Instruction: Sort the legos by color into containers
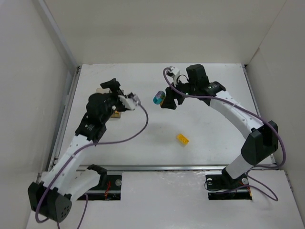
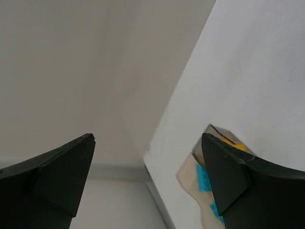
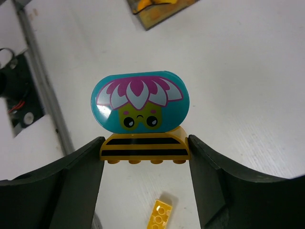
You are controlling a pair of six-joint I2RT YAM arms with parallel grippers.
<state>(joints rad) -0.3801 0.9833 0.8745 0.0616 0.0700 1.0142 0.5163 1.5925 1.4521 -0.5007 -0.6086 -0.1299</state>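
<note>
My right gripper (image 3: 145,152) is shut on a yellow black-striped brick (image 3: 144,148) with a cyan flower-face piece (image 3: 140,101) joined to it, held above the table; the cyan piece shows in the top view (image 1: 158,98) next to the right gripper (image 1: 167,101). A yellow brick (image 1: 182,139) lies loose on the table, also below the jaws in the right wrist view (image 3: 162,213). My left gripper (image 2: 147,167) is open and empty, over the tan-clear container (image 2: 200,176), which holds cyan and yellow pieces. The containers (image 1: 116,113) are mostly hidden under the left arm.
White walls enclose the table on three sides. A metal rail (image 1: 162,167) runs along the near edge. The container's edge shows at the top of the right wrist view (image 3: 159,9).
</note>
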